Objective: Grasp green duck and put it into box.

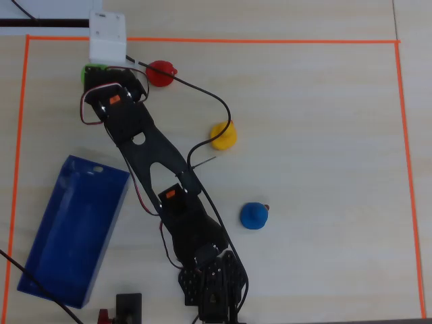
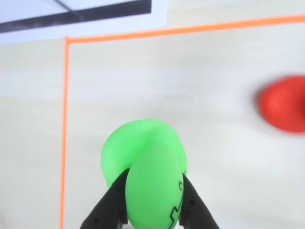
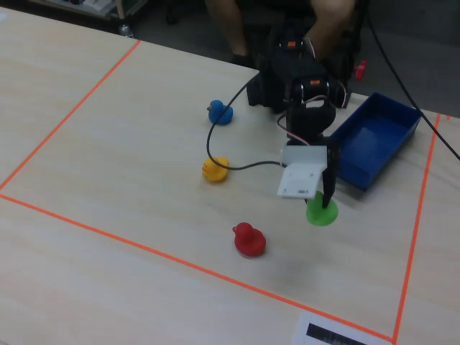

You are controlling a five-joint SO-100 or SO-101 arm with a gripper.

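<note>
The green duck (image 2: 143, 167) is bright lime green and sits between my gripper's (image 2: 154, 177) two black fingers, which are shut on its sides. In the fixed view the duck (image 3: 321, 213) is above the table surface under the white wrist camera, held up by the gripper (image 3: 328, 200). In the overhead view only a green sliver of the duck (image 1: 87, 70) shows near the taped corner at the upper left. The deep-blue box (image 1: 71, 229) lies at the lower left there, apart from the gripper. In the fixed view the box (image 3: 359, 178) is just right of the arm.
A red duck (image 1: 161, 73) sits close beside the gripper and shows blurred in the wrist view (image 2: 284, 109). A yellow duck (image 1: 223, 136) and a blue duck (image 1: 254, 216) stand mid-table. Orange tape (image 1: 202, 40) borders the work area. A black cable (image 1: 209, 98) trails over the table.
</note>
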